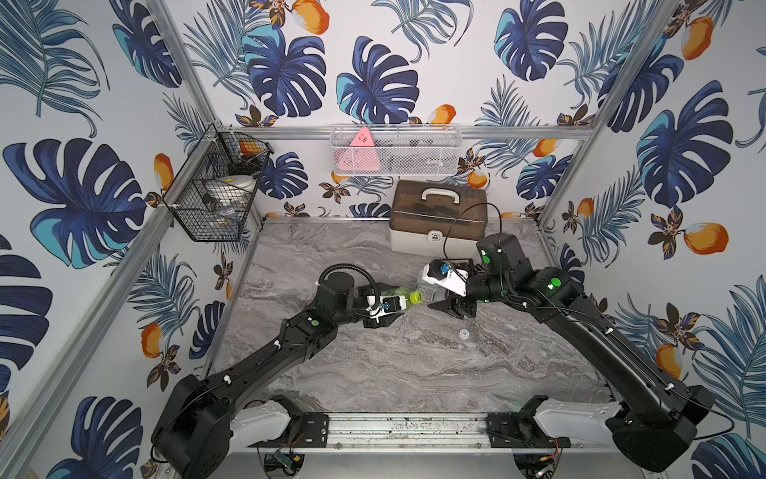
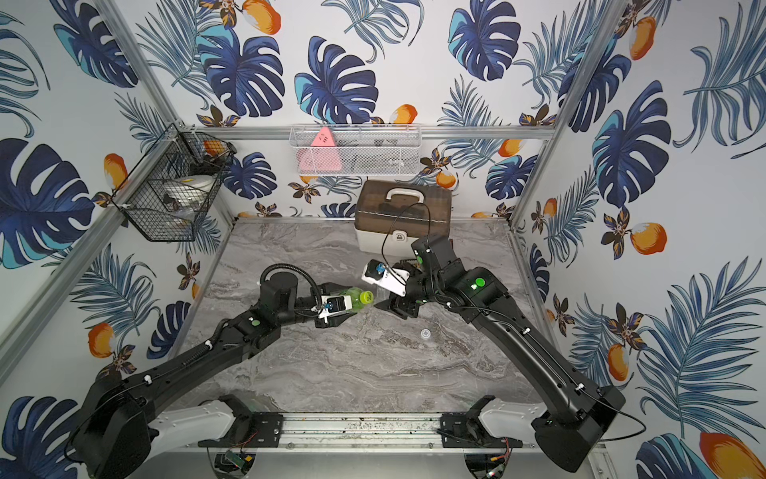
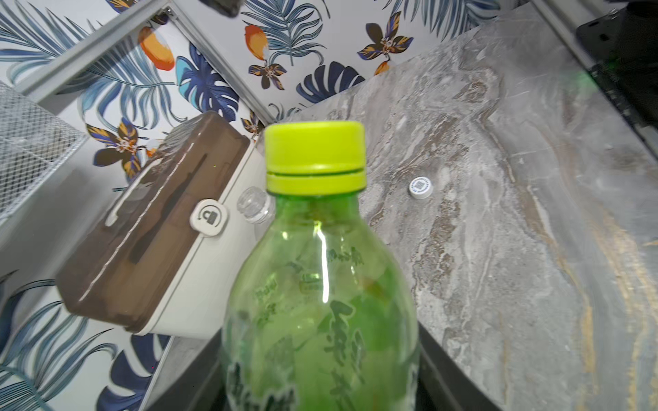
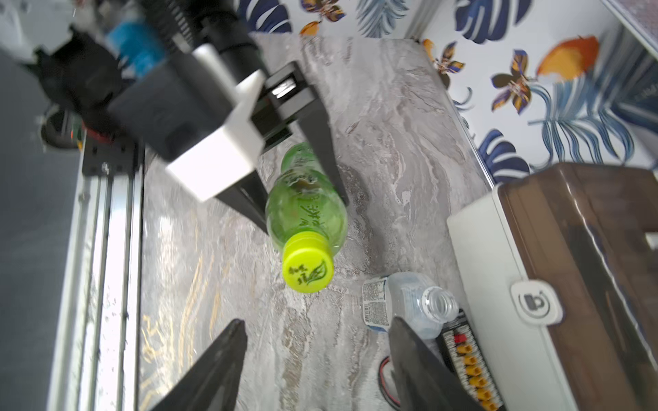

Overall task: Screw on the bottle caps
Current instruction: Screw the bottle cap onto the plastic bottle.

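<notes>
Above the grey marble table, the green bottle bears dark characters I cannot read; its yellow cap, seated on the neck, shows a leaf mark. The left claw grips that bottle. The right claw stands wide and empty near the cap. The clear bottle, its label print too small to read, stands uncapped, and the white cap lies apart.

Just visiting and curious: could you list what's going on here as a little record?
green bottle: gripped by the left pincer, yellow-green cap on
right pincer: open, empty, near that cap
clear bottle: no cap, near the storage case
whitish cap: loose on the table
</notes>
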You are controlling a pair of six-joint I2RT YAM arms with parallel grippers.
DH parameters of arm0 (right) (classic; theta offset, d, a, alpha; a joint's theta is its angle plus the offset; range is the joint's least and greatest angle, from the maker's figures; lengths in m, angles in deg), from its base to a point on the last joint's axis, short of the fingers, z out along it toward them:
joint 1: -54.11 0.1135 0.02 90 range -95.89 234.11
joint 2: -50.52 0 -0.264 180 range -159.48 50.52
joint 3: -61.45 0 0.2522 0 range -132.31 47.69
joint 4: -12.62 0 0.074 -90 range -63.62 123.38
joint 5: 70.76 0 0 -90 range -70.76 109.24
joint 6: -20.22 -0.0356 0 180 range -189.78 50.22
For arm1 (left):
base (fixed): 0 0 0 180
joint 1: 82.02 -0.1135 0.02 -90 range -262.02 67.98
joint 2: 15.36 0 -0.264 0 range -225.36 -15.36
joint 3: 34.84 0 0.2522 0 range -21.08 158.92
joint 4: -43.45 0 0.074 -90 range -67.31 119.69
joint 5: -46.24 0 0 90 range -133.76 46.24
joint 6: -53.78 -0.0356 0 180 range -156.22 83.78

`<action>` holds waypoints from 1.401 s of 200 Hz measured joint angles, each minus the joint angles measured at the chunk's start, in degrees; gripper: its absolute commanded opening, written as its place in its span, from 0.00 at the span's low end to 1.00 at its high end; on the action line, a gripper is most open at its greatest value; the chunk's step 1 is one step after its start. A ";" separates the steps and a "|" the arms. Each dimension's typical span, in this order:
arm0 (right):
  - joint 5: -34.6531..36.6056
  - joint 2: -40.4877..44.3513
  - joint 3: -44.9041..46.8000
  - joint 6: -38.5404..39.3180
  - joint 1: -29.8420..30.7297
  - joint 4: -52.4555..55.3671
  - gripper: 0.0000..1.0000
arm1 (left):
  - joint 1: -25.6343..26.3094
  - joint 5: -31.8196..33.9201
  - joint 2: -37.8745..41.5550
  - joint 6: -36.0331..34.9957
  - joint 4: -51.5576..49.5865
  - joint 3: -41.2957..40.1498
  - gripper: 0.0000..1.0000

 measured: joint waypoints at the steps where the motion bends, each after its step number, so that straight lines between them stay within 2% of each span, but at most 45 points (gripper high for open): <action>1: 0.00 0.00 0.00 0.39 0.07 0.07 0.65 | 0.00 -0.13 -0.04 0.00 -0.09 0.04 0.62; 23: 0.59 0.17 0.28 10.67 2.12 0.87 0.63 | -0.04 -3.37 -0.63 0.74 -0.96 0.52 0.62; 55: 2.89 -0.11 1.18 17.92 4.85 0.63 0.55 | -0.11 -5.35 -1.46 1.51 -2.40 0.90 0.61; 108: 6.71 -1.46 1.92 23.54 7.39 -0.74 0.46 | -0.11 -7.02 -1.73 1.95 -2.40 1.09 0.61; 159: 9.51 -1.88 2.73 25.20 8.20 -3.06 0.40 | -0.11 -7.58 -1.86 2.95 -2.34 1.09 0.60; 179: 9.92 -1.90 2.80 25.42 8.44 -3.52 0.36 | -0.11 -7.91 -1.97 3.04 -2.23 1.09 0.60; 210: 10.75 -2.19 2.80 25.38 8.96 -3.48 0.24 | -0.15 -7.93 -1.97 3.15 -2.34 1.09 0.60; 242: 12.70 -3.43 2.43 22.95 9.73 -3.67 0.22 | -0.28 -6.82 -1.60 4.02 -2.45 0.66 0.58; 267: 12.76 -4.70 2.19 15.34 9.94 -4.11 0.24 | -0.02 -4.85 -0.07 6.03 0.35 -2.21 0.57; 280: 12.04 -5.75 1.55 8.31 9.88 -3.76 0.24 | 1.84 -0.39 0.94 7.08 4.61 -5.03 0.56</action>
